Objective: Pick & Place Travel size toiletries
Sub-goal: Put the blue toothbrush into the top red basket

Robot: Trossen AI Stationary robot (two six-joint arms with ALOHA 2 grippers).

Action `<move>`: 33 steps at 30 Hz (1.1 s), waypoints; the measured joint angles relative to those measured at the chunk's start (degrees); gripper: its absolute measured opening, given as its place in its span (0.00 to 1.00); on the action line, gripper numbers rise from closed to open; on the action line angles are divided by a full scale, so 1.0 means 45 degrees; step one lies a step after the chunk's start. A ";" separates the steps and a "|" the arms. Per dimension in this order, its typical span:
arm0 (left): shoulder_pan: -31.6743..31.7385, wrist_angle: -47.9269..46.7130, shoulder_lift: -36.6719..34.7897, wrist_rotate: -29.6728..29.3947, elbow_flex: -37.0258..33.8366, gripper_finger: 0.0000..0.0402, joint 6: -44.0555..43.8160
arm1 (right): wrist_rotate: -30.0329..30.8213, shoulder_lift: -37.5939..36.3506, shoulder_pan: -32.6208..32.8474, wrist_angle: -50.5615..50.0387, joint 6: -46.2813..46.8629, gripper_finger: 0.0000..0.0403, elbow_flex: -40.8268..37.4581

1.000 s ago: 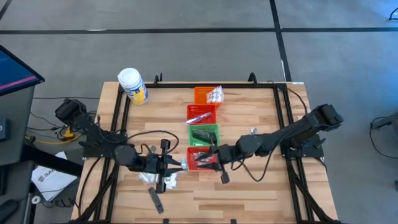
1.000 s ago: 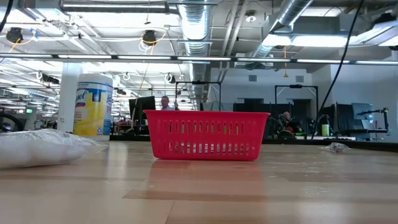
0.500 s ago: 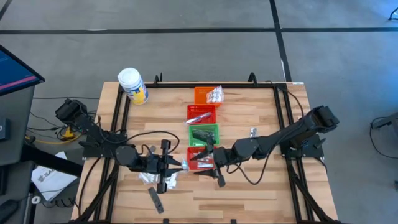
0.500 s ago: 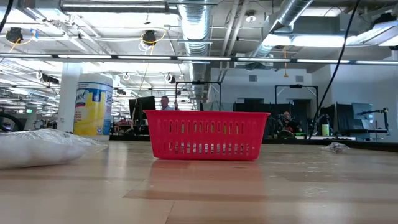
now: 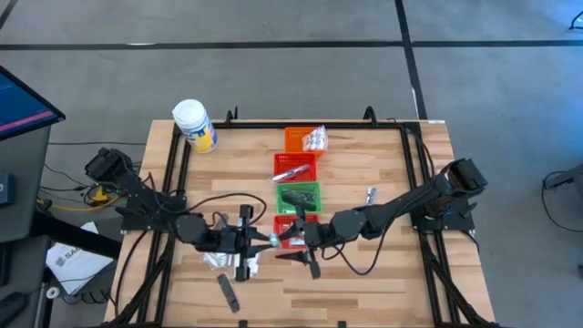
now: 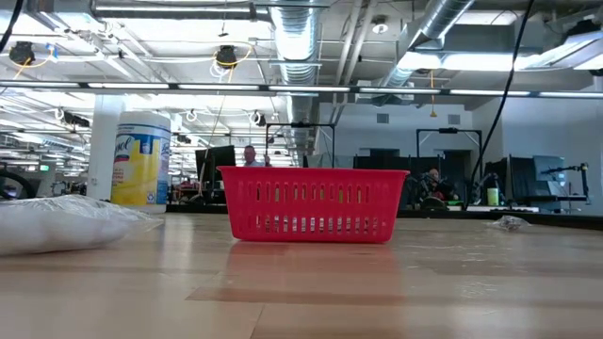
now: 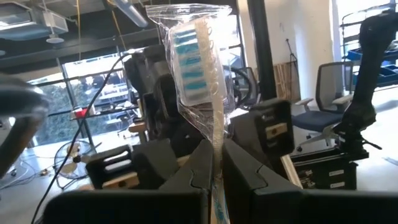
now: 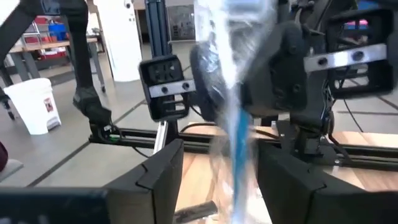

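Left gripper [image 5: 260, 239]: high over the near middle of the wooden surface [image 5: 383, 164], just left of the nearest red basket [image 5: 290, 223].
Left fingers [image 7: 186, 174]: closed on the handle of a wrapped toothbrush [image 7: 196, 68]; in the left wrist view its blue-and-white bristle head stands up above the fingertips inside a clear wrapper.
Right gripper [image 5: 296, 248]: at the near edge of the same red basket, facing the left gripper, the two nearly meeting.
Right fingers [image 8: 161, 171]: spread apart, one on each side of the same toothbrush [image 8: 233, 87], which shows there as a blurred blue streak in clear plastic; whether they touch it cannot be told.
Toothbrush from above: too small to make out between the two grippers.
Basket row: orange basket [image 5: 301, 138] farthest, then a red one [image 5: 295, 167], a green one [image 5: 299, 196] and the nearest red one; their contents are small and hard to tell apart.
Loose items: a clear sachet pile [image 5: 219, 261] partly under the left arm; a dark strip [image 5: 226, 293] near the front edge; a small silvery piece [image 5: 371, 193] on the right.
White jar [image 5: 194, 125]: far left corner, yellow label.
Low view: shows the red basket [image 6: 311, 204], the jar [image 6: 139, 158] and a clear bag [image 6: 61, 221] cut off at the left edge; neither gripper appears.
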 joint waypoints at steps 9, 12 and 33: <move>-0.0101 0.0069 0.0000 0.0008 0.0005 0.02 -0.0242 | 0.0023 -0.0019 0.0084 -0.0369 0.0157 0.41 -0.0003; -0.0101 0.0068 0.0000 0.0013 0.0005 0.02 -0.0341 | 0.0023 -0.0019 0.0078 -0.0365 0.0180 0.37 -0.0003; -0.0008 0.0083 -0.0005 -0.0015 0.0010 0.05 -0.0427 | 0.0494 -0.0024 -0.0098 -0.0758 0.0094 0.04 -0.0013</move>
